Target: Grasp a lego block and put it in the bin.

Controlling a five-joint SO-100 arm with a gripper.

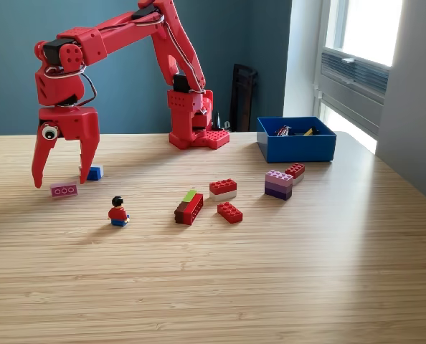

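Red arm's gripper is hanging above the table at the exterior view's left, jaws spread wide, gripping nothing. A pink lego brick is lying on its side just under and between the fingertips; a small blue brick is sitting just beside the right-hand finger in this view. The bin is sitting at the back right of the view, near the arm's base, with a few small pieces showing inside, too small to tell. Mid-table: a minifigure is sitting upright, then a red-brown block with green top, a red-on-white brick, a flat red brick, a purple stack touching a small red brick. No readable writing or brand showing anywhere.
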